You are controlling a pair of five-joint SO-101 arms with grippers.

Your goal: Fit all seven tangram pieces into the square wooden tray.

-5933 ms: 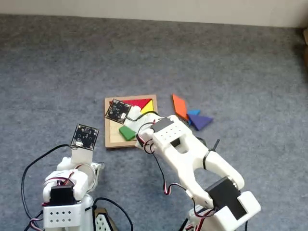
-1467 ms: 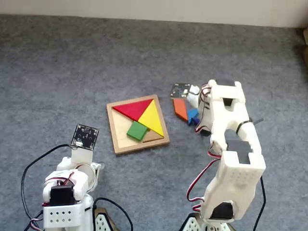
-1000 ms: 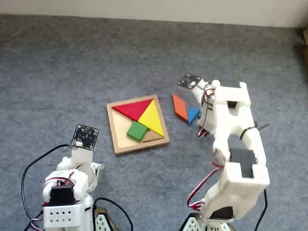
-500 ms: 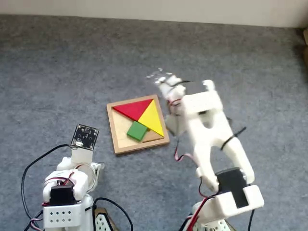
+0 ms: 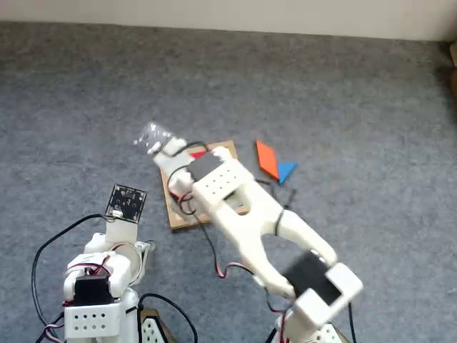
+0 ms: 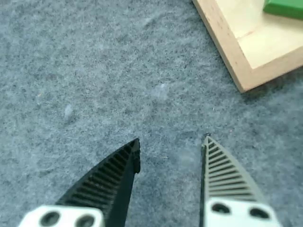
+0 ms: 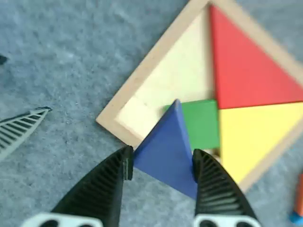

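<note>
Gripping blue triangle (image 7: 165,151), R gripper (image 7: 161,152) over tray (image 7: 151,64) | L gripper (image 6: 172,139) open | orange pc (image 5: 266,158) beside tray

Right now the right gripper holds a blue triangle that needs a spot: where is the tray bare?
The tray is bare in a strip along its rim, bordered by the red triangle and the green square, running to the corner by the blue triangle. The other half is crowded: the red triangle and the yellow triangle lie edge to edge.
</note>
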